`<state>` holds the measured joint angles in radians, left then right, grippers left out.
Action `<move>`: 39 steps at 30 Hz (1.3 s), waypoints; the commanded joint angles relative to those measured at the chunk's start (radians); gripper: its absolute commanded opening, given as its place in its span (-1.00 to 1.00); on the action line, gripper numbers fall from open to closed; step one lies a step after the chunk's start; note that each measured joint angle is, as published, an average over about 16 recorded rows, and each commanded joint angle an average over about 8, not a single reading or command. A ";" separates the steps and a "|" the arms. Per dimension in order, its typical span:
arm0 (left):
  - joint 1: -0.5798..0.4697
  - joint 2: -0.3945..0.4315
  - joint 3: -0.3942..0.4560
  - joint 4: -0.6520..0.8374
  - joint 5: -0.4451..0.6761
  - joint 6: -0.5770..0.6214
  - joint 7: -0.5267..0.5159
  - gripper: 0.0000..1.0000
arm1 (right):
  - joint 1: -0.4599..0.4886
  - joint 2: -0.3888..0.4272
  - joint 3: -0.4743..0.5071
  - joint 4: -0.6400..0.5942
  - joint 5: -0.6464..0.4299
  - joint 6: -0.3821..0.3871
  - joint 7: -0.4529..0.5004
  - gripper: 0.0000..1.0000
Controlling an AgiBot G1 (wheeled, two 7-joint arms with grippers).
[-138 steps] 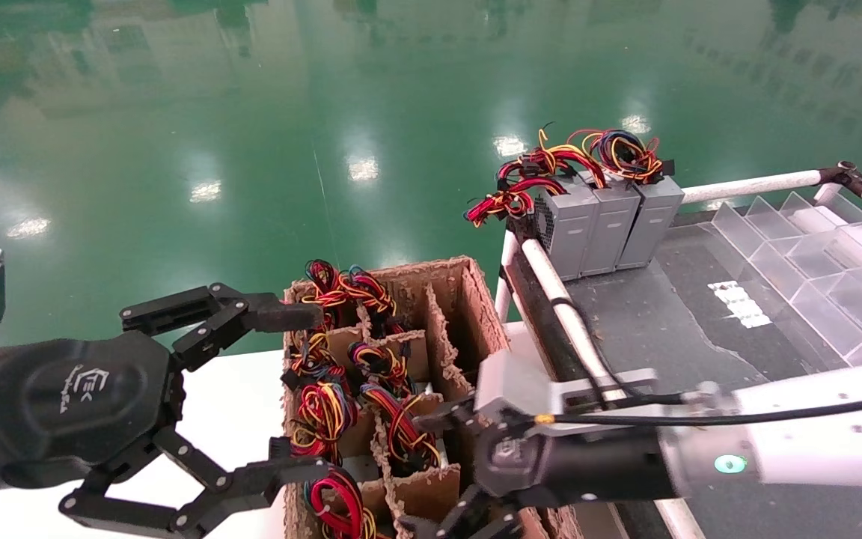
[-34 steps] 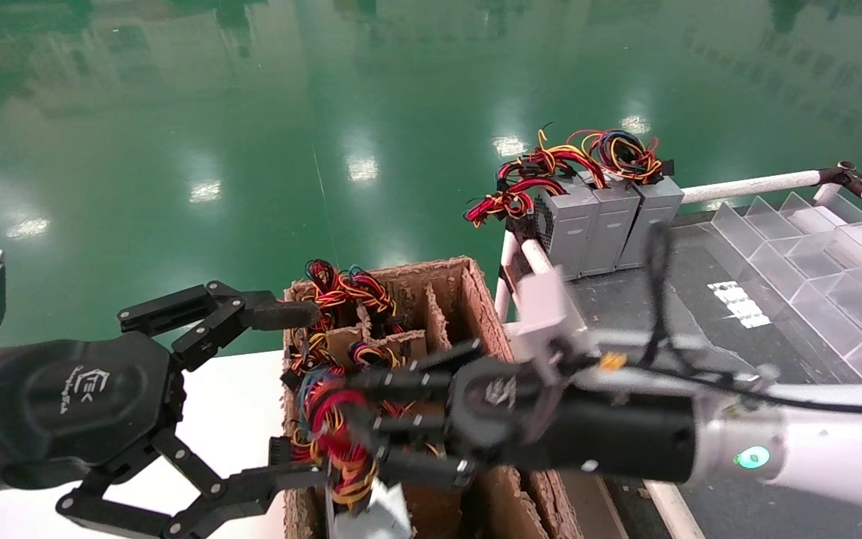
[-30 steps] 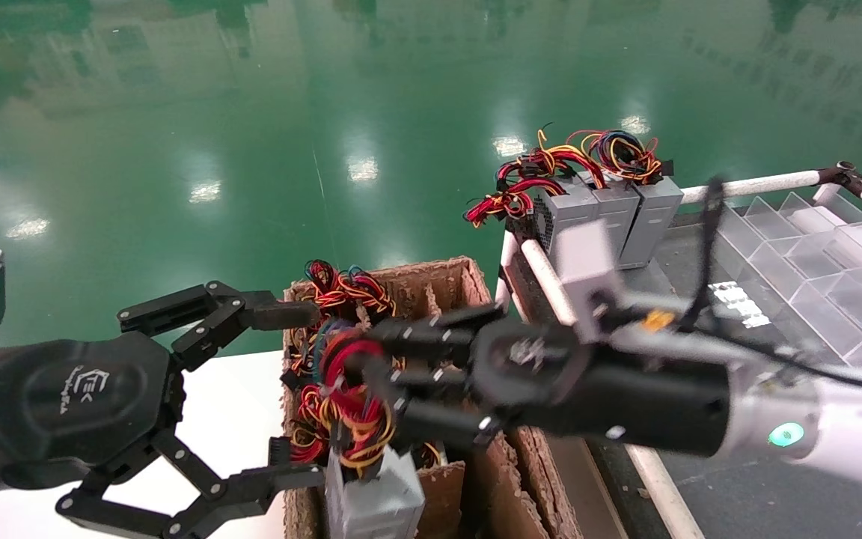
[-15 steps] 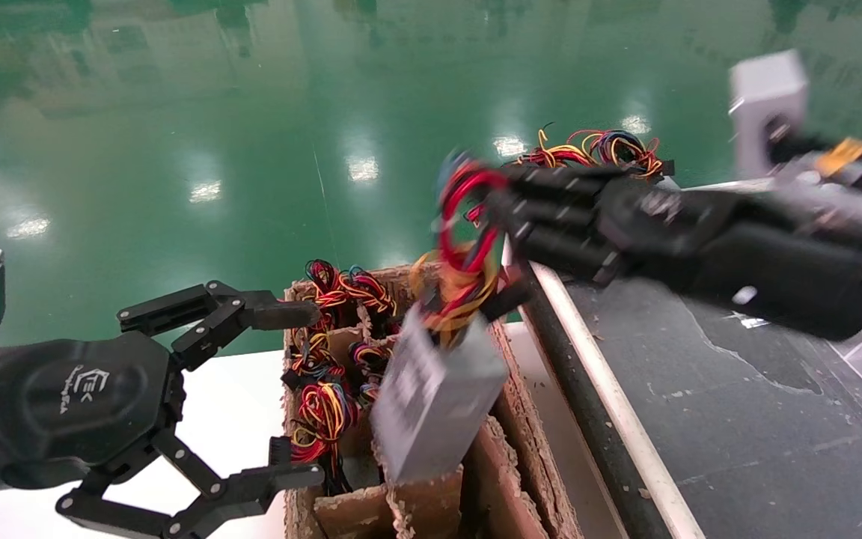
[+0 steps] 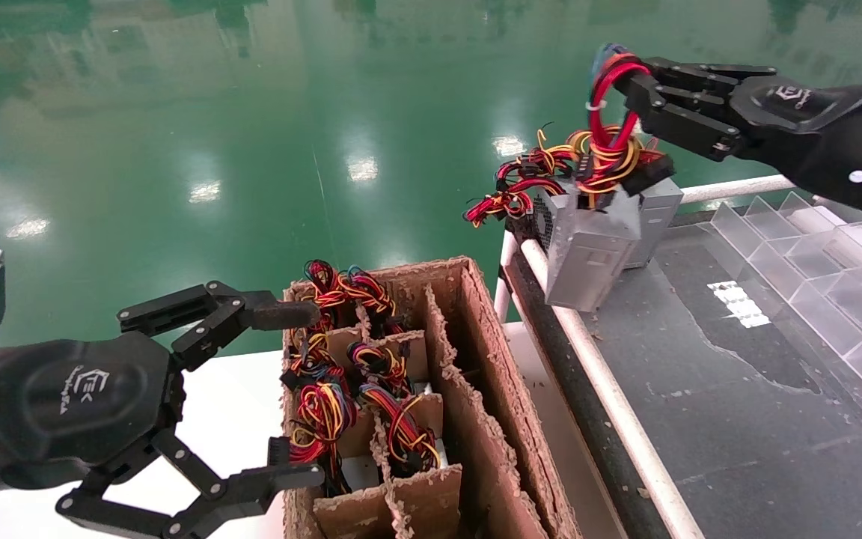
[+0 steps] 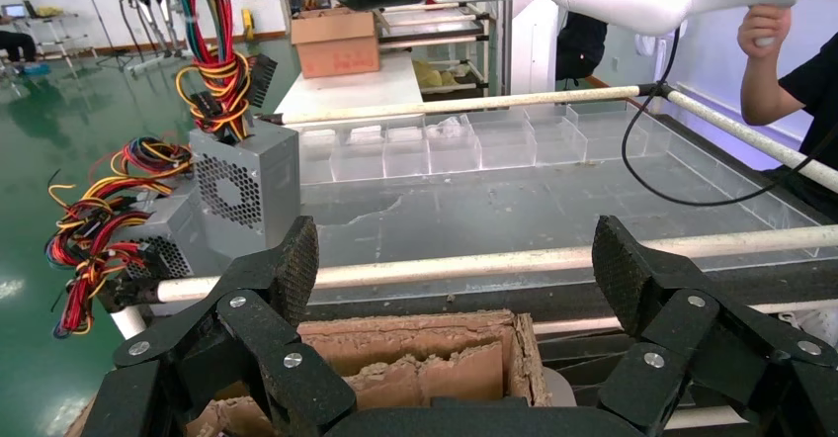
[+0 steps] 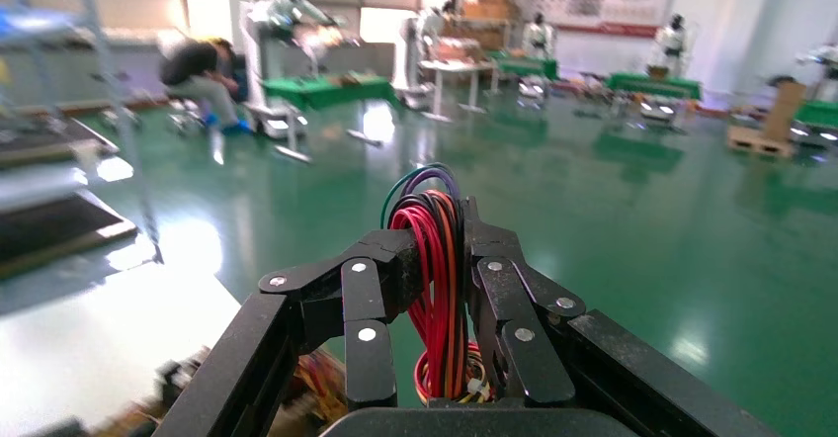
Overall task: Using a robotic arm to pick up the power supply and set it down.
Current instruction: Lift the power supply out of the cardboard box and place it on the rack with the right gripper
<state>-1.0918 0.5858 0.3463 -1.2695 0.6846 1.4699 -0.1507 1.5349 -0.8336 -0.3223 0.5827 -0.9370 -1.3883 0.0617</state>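
Up at the far right, the right gripper [image 5: 629,86] had its black fingers [image 7: 374,294] clamped together on a loop of red, yellow and blue wires [image 5: 607,112], and the power supply [image 5: 590,243] hung from that bunch in the air. Its long axis ran roughly up and down but tilted, the wired end uppermost and the lower end swung toward the near left. It dangled over the left edge of the dark table [image 5: 738,389], above the white rail [image 5: 610,404], just in front of the row of other grey supplies [image 5: 655,217] standing at the table's far corner; I could not tell whether it touched them. From the left wrist view its round fan grille [image 6: 229,191] faced the near side.

Low on the left, the left gripper [image 5: 292,393] hovered beside the cardboard box [image 5: 476,352], fingers spread wide apart around nothing. More wire bundles [image 5: 326,404] sat in the box's left compartments. Clear plastic bins [image 5: 827,262] lined the table's right side.
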 commanded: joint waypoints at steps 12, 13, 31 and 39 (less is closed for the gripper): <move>0.000 0.000 0.000 0.000 0.000 0.000 0.000 1.00 | 0.101 0.020 -0.020 -0.256 -0.064 -0.050 -0.165 -1.00; 0.000 0.000 0.000 0.000 0.000 0.000 0.000 1.00 | 0.103 0.023 -0.019 -0.269 -0.064 -0.053 -0.175 -1.00; 0.000 0.000 0.001 0.000 0.000 0.000 0.000 1.00 | 0.150 0.002 -0.064 -0.437 -0.146 -0.020 -0.304 -1.00; 0.000 0.000 0.001 0.000 0.000 0.000 0.000 1.00 | 0.185 -0.082 -0.091 -0.485 -0.184 0.015 -0.327 -1.00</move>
<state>-1.0919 0.5855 0.3470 -1.2695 0.6841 1.4697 -0.1503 1.7222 -0.9133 -0.4113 0.0991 -1.1190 -1.3654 -0.2642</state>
